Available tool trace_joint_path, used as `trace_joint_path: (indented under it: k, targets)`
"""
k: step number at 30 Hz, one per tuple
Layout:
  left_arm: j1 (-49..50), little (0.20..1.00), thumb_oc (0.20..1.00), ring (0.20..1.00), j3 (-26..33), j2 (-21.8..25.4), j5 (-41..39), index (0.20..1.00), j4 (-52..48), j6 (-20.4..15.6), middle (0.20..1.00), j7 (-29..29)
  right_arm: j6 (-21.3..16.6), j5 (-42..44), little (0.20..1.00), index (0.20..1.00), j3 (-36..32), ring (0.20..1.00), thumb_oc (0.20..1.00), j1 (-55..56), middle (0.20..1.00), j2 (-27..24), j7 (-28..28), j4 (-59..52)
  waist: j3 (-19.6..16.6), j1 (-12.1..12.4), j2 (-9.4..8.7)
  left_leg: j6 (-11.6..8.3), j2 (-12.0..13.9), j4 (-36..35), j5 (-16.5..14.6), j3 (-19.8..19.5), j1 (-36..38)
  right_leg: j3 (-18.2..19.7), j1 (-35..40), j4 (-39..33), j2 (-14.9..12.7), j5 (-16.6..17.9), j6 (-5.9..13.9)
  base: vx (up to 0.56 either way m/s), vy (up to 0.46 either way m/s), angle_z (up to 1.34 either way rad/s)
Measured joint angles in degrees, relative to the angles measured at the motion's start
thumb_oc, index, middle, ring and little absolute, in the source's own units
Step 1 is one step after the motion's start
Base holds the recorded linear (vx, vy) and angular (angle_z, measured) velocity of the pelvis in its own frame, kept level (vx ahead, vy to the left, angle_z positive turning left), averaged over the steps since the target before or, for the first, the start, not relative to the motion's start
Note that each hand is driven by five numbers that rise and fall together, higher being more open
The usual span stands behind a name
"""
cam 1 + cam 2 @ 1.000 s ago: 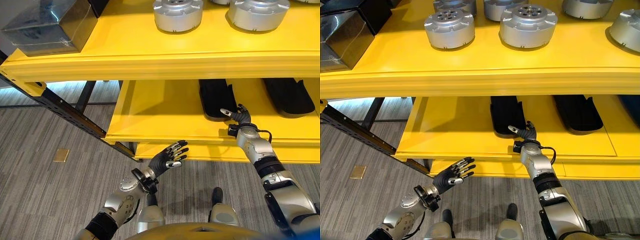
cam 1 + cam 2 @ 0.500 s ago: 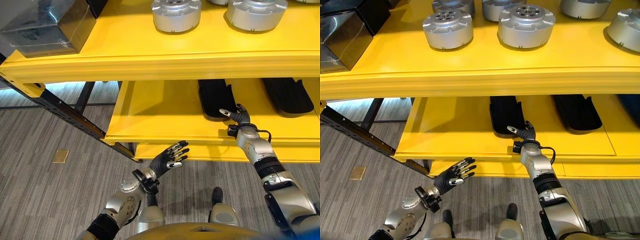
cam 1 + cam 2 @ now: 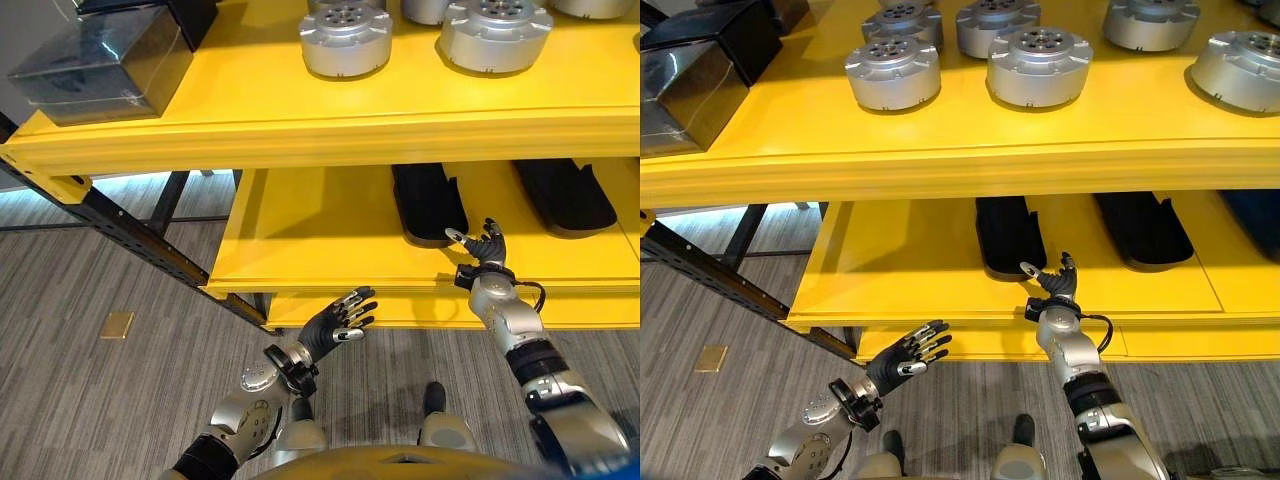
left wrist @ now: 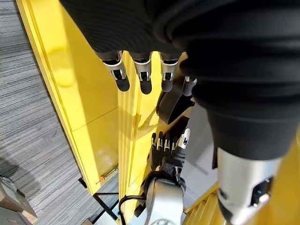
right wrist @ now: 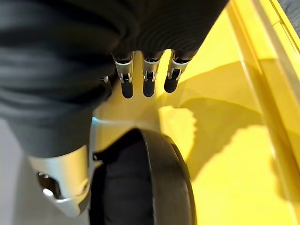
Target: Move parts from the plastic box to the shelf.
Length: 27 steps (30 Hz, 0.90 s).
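A black elongated part (image 3: 428,200) lies on the lower yellow shelf (image 3: 320,240), with a second one (image 3: 562,192) to its right. My right hand (image 3: 487,245) is at the shelf's front edge, just before the first part's near end, open with fingers straight and nothing in it. In the right wrist view its fingers (image 5: 147,75) stop short of the part's rounded black end (image 5: 140,183). My left hand (image 3: 335,320) hangs open and empty over the floor below the shelf's front. Silver round parts (image 3: 345,38) (image 3: 495,30) stand on the upper shelf (image 3: 300,110).
A dark translucent box (image 3: 105,65) sits at the upper shelf's left end. A black steel rack beam (image 3: 140,235) runs diagonally at the left above grey floor. A small tan square (image 3: 117,324) lies on the floor.
The camera has tilted, showing more of the upper shelf. My right hand has drawn back a little from the black part and raised its fingers. The left hand has barely moved.
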Motion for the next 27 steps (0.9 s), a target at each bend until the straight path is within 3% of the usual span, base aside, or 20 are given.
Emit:
trace_joint_path:
  k: [7, 11, 15, 17, 18, 22, 23, 27]
  targets:
    - [1.4, 1.0, 1.0, 1.0, 0.9, -2.1, 1.1, 1.0, 0.0, -2.5, 1.0, 0.3, -4.2, -3.0, 1.0, 1.0, 0.2, 1.0, 1.0, 10.7, 1.0, 0.3, -1.2, -6.3, -0.4, -2.5, 0.57, 0.02, -0.3, -1.3, 0.0, 1.6, 0.9, 1.5, -0.5, -0.8, 0.0, 0.5, 0.32, -0.05, 0.048, -0.11]
    - [1.9, 1.0, 1.0, 1.0, 2.4, -2.2, 1.1, 1.0, 0.0, -2.9, 1.0, 0.3, -5.6, -4.7, 1.0, 1.0, 0.1, 1.0, 1.0, 14.4, 1.0, 0.2, 0.6, -9.2, -0.5, -3.5, 0.54, 0.03, -0.4, -1.4, 0.0, 1.9, 1.0, 1.7, -0.6, -1.0, 0.0, 0.6, 0.36, -0.05, 0.065, -0.06]
    - [1.8, 1.0, 1.0, 1.0, 4.7, -2.4, 1.1, 1.0, 0.0, -3.7, 1.0, 0.1, -7.0, -6.8, 1.0, 1.0, 0.2, 1.0, 1.0, 19.0, 1.0, -1.3, 5.8, -14.8, -0.8, -4.9, 0.03, 0.18, -0.6, -1.5, -0.1, 3.3, 1.0, 2.8, -1.2, -1.8, -0.1, 1.3, 0.45, -0.07, 0.118, -0.13]
    - [1.9, 1.0, 1.0, 1.0, 5.4, -2.3, 1.1, 1.0, -1.0, -3.8, 1.0, -1.3, -7.5, -7.7, 1.0, 1.0, 0.2, 1.0, 1.0, 22.1, 1.0, -3.2, 9.0, -17.2, -1.0, -4.9, -0.93, 0.21, -0.7, -1.5, -0.2, 4.2, 0.8, 3.3, -1.8, -1.8, -0.1, 1.4, 0.53, -0.08, 0.205, -0.18]
    - [1.9, 1.0, 1.0, 1.0, 5.6, -2.0, 1.0, 1.0, -1.3, -3.5, 1.0, -5.1, -7.5, -7.8, 1.0, 1.0, 0.0, 1.0, 1.0, 22.8, 1.0, -3.9, 10.9, -16.9, -1.4, -5.8, -1.88, 0.28, -0.9, -1.5, -0.3, 4.9, 0.7, 4.4, -2.2, -1.8, -0.2, 1.4, 0.65, -0.1, 0.264, -0.24]
    - [0.7, 1.0, 1.0, 1.0, 3.7, -0.9, 1.2, 1.0, -1.5, -2.5, 1.0, -10.9, -7.7, -7.1, 1.0, 1.0, -0.1, 1.0, 1.0, 23.1, 1.0, -4.3, 13.0, -14.4, -2.3, -7.5, -3.81, 0.14, -1.6, -1.2, -0.8, 6.1, 1.2, 5.3, -2.9, -1.7, -0.7, 2.0, 0.88, -0.1, 0.273, -0.17]
    - [-1.4, 1.0, 1.0, 1.0, 1.4, 0.1, 2.1, 1.0, -1.4, -2.1, 1.0, -11.5, -8.2, -6.1, 1.0, 1.0, -0.1, 1.0, 1.0, 21.7, 1.0, -4.5, 13.6, -12.0, -2.1, -6.8, -4.18, 0.33, -2.1, 0.4, -1.7, 6.3, 0.1, 5.9, -3.6, -0.8, -1.5, 2.3, 1.22, -0.15, 0.265, -0.16]
    - [-8.1, 1.0, 1.0, 1.0, -2.9, 0.8, 2.2, 1.0, -1.5, -0.5, 1.0, -12.4, -8.4, -5.0, 1.0, 1.0, -0.1, 1.0, 1.0, 21.9, 1.0, -3.7, 13.8, -11.2, -1.1, -9.3, -6.3, 1.44, -6.1, 1.5, -2.9, 8.2, -0.4, 7.6, -5.0, -0.7, -5.6, 2.8, 2.9, -0.14, 0.272, -0.16]
